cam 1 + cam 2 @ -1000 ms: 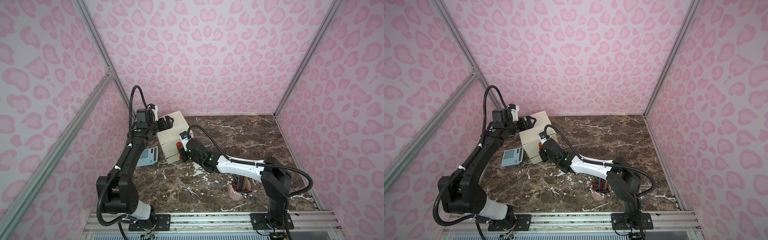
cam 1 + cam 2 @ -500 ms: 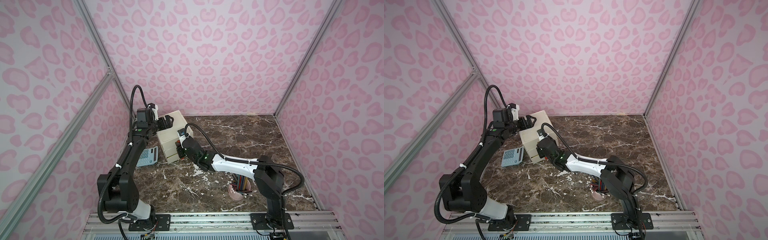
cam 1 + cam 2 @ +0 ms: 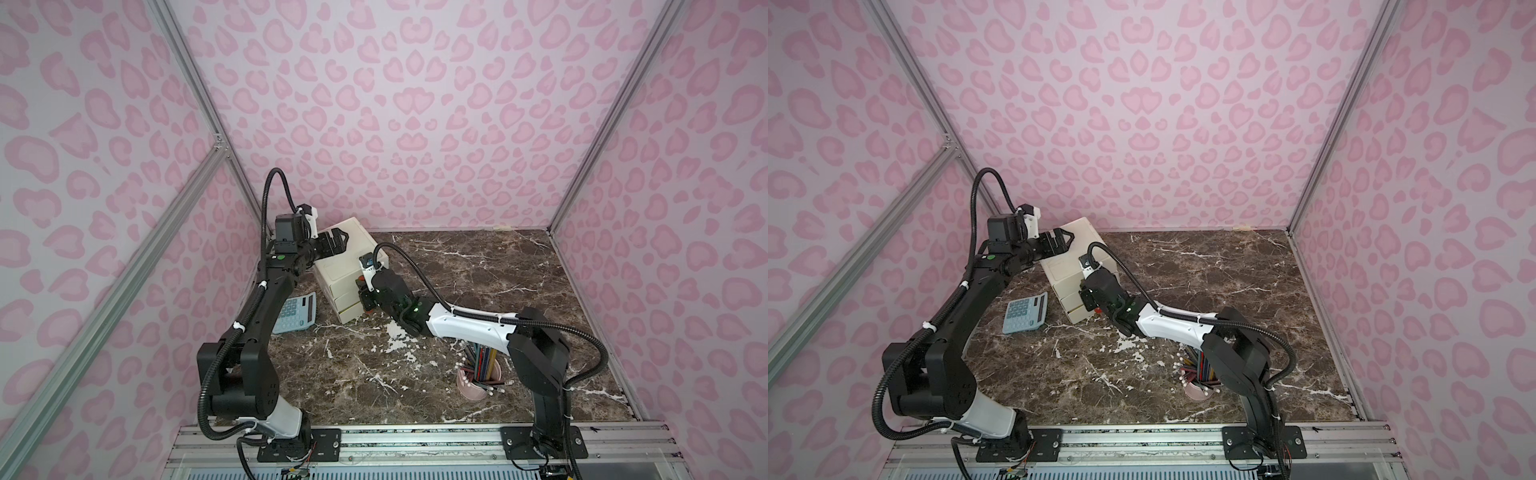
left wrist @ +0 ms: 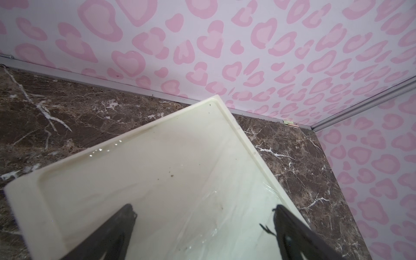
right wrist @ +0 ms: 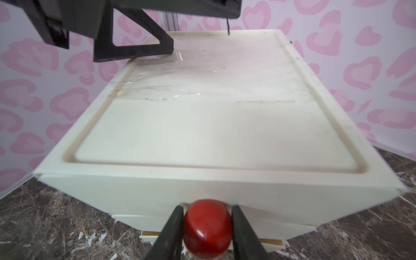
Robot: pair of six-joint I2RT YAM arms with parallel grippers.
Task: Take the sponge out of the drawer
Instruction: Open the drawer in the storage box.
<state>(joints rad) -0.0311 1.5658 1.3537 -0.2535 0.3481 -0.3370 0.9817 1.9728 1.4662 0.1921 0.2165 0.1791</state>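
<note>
Pinching right gripper (image 5: 207,210): glossy red round drawer knob (image 5: 208,231).
Left gripper (image 4: 203,207): spread wide above cream plastic drawer cabinet (image 4: 157,168).

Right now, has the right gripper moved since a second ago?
Yes, the right gripper slid toward the cream drawer unit and now clasps its red knob.

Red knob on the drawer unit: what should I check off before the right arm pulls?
1. Right end effector closed on red knob: ok.
2. Left end effector bracing drawer unit: cannot tell; open over its top, contact unclear.
3. Drawer open: not ok, fronts look flush.
4. Sponge seen: not ok, none in view.
5. Calculator out of the pull path: ok, beside the unit.
</note>
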